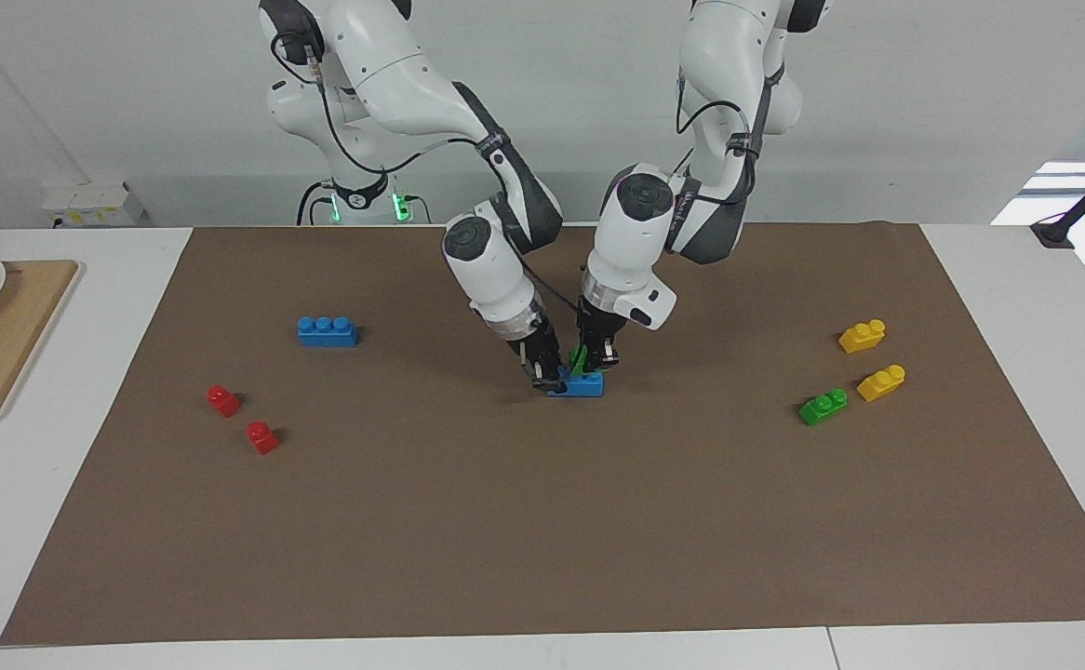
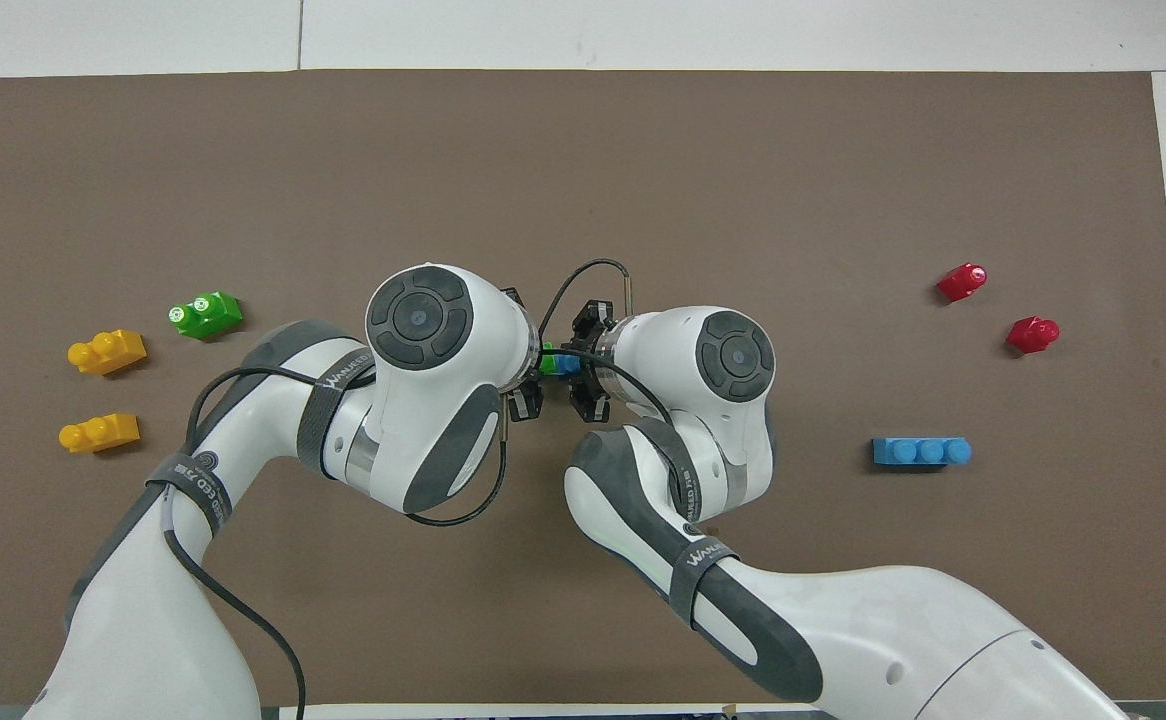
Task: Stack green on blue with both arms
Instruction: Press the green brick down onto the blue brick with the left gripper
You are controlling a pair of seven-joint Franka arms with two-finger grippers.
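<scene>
I see both wrists meeting mid-mat, a sliver of green brick (image 2: 547,350) touching the blue brick (image 2: 565,364) between them.

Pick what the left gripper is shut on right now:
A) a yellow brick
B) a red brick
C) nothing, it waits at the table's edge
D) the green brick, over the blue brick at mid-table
D: in the facing view the left gripper is shut on the green brick, right over the blue brick that the right gripper grips at one end on the brown mat.
</scene>
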